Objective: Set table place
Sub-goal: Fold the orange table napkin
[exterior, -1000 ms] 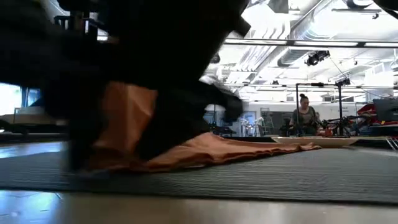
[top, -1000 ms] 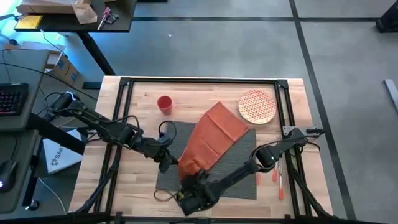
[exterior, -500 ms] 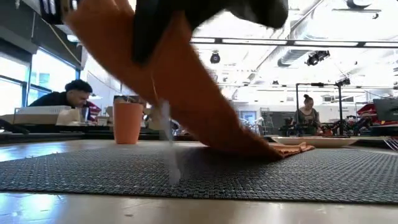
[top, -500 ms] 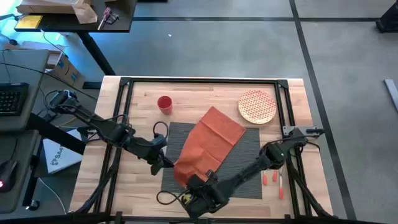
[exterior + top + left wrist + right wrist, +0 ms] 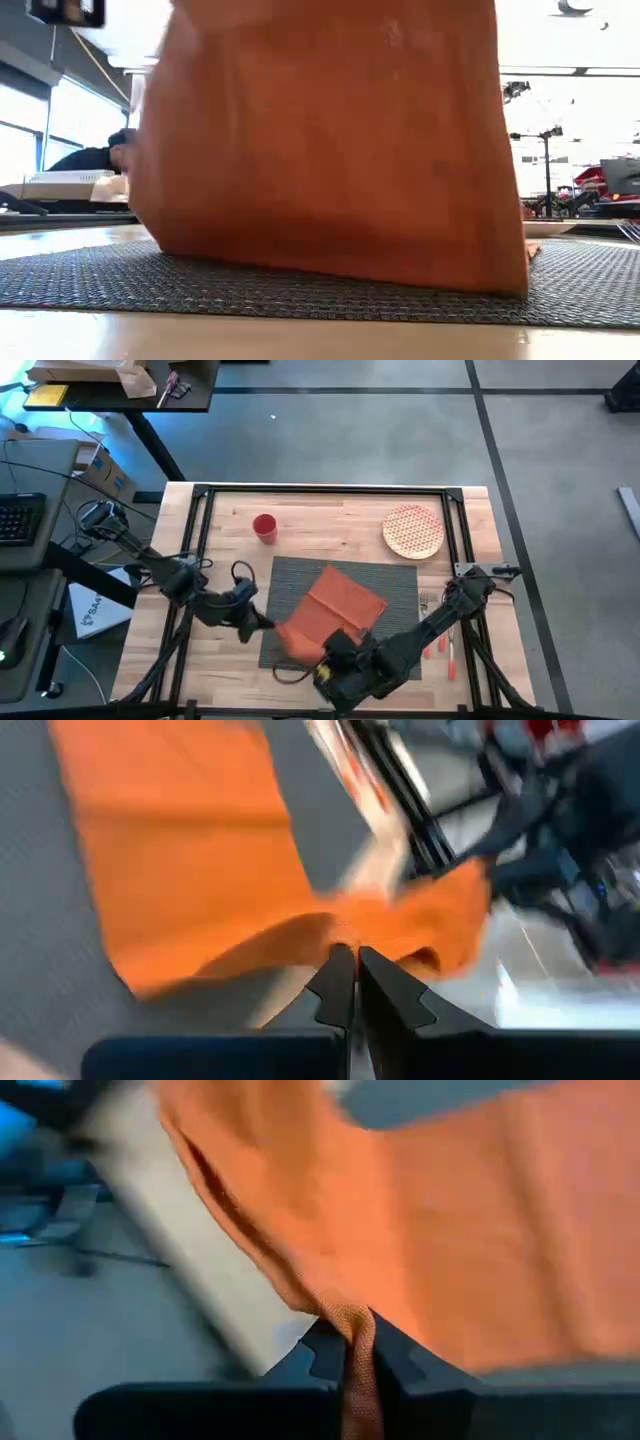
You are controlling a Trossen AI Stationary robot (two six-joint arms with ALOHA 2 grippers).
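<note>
Your left pincer [image 5: 347,982] is clenched on an edge of the rust-orange cloth napkin [image 5: 330,610], its two dark fingers [image 5: 335,982] pressed together with the fabric bunched just ahead of the tips. In the high view it sits at the napkin's near-left corner, over the left edge of the large dark grey ribbed rectangular placemat [image 5: 395,575]. Your right pincer [image 5: 353,1342] is grasping the same napkin: a fold of orange cloth runs down between its fingers [image 5: 325,1348]. In the high view it is low at the front of the counter [image 5: 330,520], on the placemat's near edge.

Compared with a second ago, both pincers have stayed at about the same spots near the front of the counter and lifted the napkin, bringing its far end back. It used to stretch diagonally up toward the round patterned plate [image 5: 413,531] and overhang the placemat's far edge. Now it lies wholly within the placemat's outline, and the placemat's far strip is bare. In the low view the lifted cloth now fills most of the picture, where earlier it lay low on the mat.

The placemat lies flat at the middle of the counter, its sides square to the frame. The napkin's long axis runs diagonally, from near-left to far-right. A small red cup [image 5: 264,526] stands well apart at the far left.
</note>
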